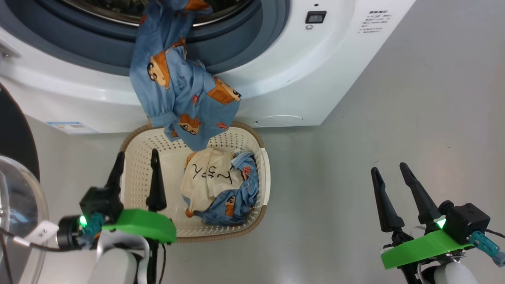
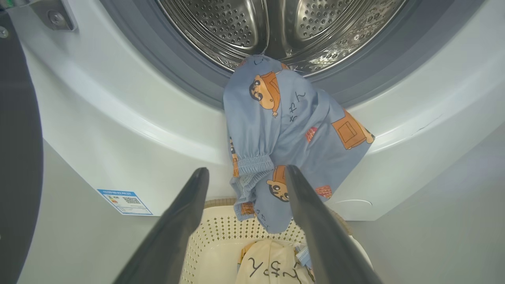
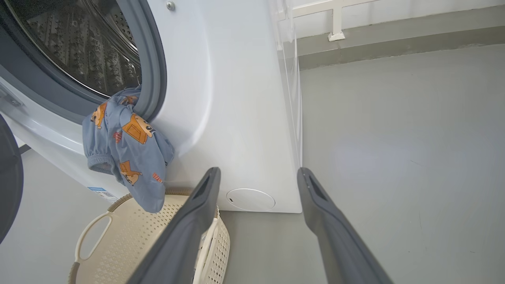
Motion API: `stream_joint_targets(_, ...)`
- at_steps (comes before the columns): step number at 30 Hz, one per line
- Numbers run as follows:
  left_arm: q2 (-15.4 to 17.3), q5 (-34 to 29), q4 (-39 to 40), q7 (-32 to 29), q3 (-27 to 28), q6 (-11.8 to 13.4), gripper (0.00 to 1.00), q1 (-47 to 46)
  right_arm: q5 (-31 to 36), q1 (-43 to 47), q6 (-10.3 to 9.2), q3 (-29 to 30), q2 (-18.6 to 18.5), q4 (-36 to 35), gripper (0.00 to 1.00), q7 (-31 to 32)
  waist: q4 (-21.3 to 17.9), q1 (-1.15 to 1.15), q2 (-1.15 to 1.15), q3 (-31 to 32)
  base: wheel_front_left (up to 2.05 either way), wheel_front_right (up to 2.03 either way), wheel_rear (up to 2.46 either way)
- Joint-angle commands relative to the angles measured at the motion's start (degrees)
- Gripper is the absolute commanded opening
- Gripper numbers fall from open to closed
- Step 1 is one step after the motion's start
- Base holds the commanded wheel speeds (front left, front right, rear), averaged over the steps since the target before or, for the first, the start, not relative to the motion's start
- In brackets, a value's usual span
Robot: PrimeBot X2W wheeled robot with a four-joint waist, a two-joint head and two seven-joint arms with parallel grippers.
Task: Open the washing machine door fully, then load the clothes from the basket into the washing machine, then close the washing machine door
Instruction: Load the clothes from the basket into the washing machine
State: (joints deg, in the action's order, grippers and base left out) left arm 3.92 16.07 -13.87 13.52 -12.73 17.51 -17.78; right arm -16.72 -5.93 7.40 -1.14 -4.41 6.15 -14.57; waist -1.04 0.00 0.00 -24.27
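I see basket (image 1: 265, 173) on floor (image 1: 394, 138) before washing machine (image 1: 276, 71), garment (image 1: 177, 90) hanging from drum (image 2: 236, 23) over it, clothes (image 1: 217, 185) inside, door (image 1: 12, 130) left.

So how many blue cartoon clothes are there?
2: one blue garment hangs from the washing machine drum over the basket; another blue garment lies inside, beside a cream garment. More may hide underneath.

Grey floor (image 1: 394, 118) under basket (image 1: 136, 157) and washing machine (image 1: 315, 59)

The head camera looks steeply down on the washing machine (image 1: 296, 79) from above the basket (image 1: 265, 177). Both wrist cameras sit low, near it, facing its drum (image 2: 221, 31); all share the hanging blue garment (image 1: 177, 90).
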Motion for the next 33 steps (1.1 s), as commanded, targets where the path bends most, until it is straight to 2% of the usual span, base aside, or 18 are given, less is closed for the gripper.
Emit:
stream_joint_targets(1, 0.9, 0.2, 2.8, -0.3, 1.2, 0.7, 1.0, 1.9, 0.5, 0.9, 0.09, -1.4, -0.7, -1.4, 1.0, -0.4, 0.3, 0.0, 0.0, 0.0, 0.0, 0.0, 0.0)
stream_joint_targets(15, 2.1, 0.3, 12.4, -2.8, 0.8, 3.4, 1.0, 12.0, 0.6, 1.9, 0.09, -0.2, -0.9, -2.2, 1.0, -0.4, -0.5, 0.0, 0.0, 0.4, 0.0, 0.0, 0.0)
stream_joint_targets(24, 2.6, 0.5, 14.1, -4.2, 0.8, 4.1, 1.0, 12.5, 0.7, 1.5, 0.09, -0.3, -0.7, -2.2, 1.0, -0.4, -0.9, 0.0, 0.0, -0.4, 0.0, 0.0, 0.0)
stream_joint_targets(33, 1.6, 5.0, 6.2, -4.6, 1.4, 1.0, 1.0, 6.0, 0.3, 0.2, 0.09, -2.2, 0.0, -1.6, 1.0, -0.4, -3.2, 0.0, 0.0, -1.4, 0.0, 0.0, 0.0)
